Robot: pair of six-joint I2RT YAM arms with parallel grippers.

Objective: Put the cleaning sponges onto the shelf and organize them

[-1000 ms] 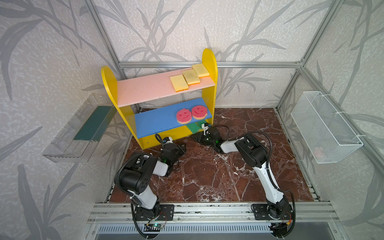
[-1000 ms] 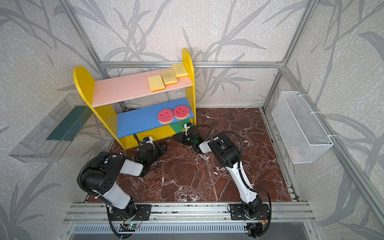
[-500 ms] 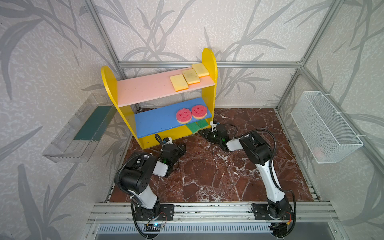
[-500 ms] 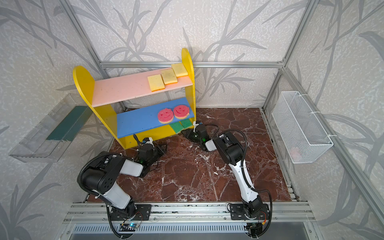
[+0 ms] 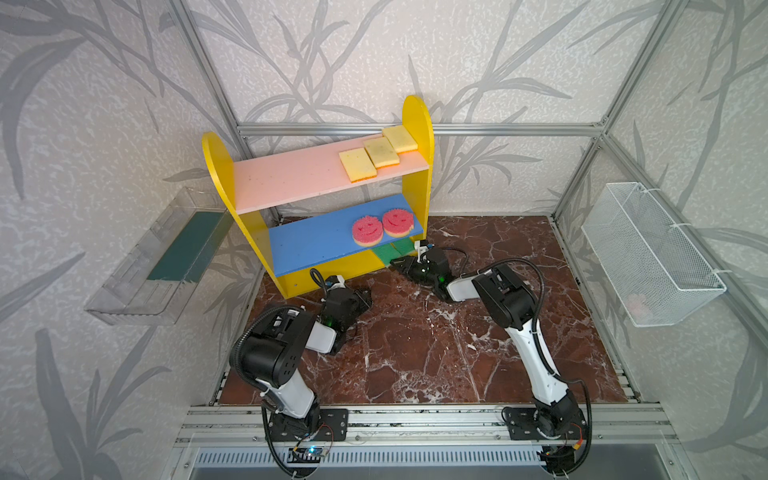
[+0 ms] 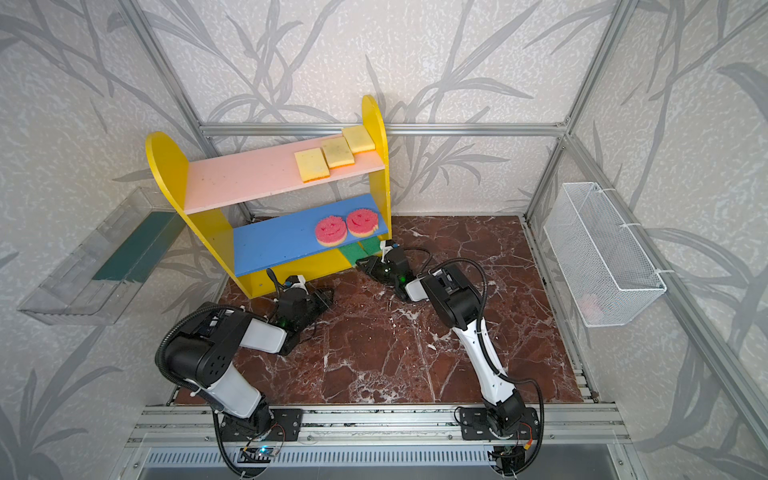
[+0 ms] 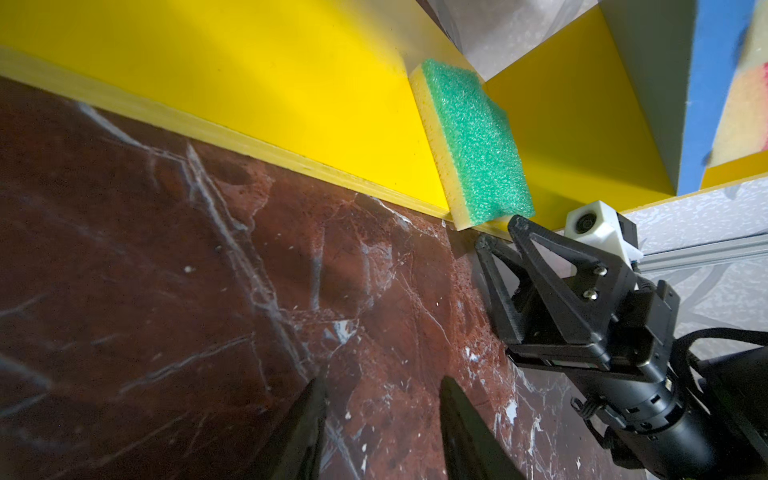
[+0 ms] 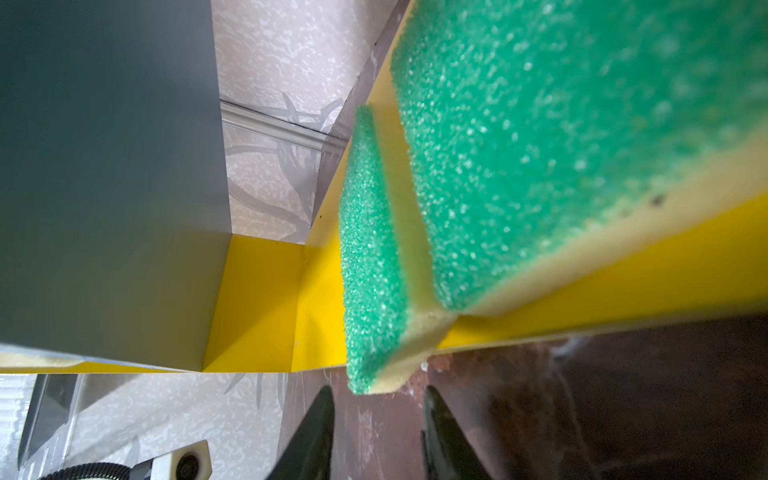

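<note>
The tray [image 5: 124, 299] hangs well left of the left end effector [image 7: 382, 378]. That end effector sits low over the counter [image 5: 415, 353], its jaws partly open and empty, with the shelf [image 5: 417, 124] base ahead of it. Higher up, beyond both end effectors, three yellow sponges [image 5: 380, 151] lie in a row on the pink board, and two smiley sponges [image 5: 382, 226] sit side by side on the blue board. The right end effector [image 8: 378, 390] is at the base's front edge, jaws parted and clamping nothing. One green sponge [image 8: 374, 249] on the base has its near corner right at the fingertips, with a second green sponge [image 8: 561, 145] just beside it. The basket [image 5: 665, 266] hangs well to this end effector's right.
</note>
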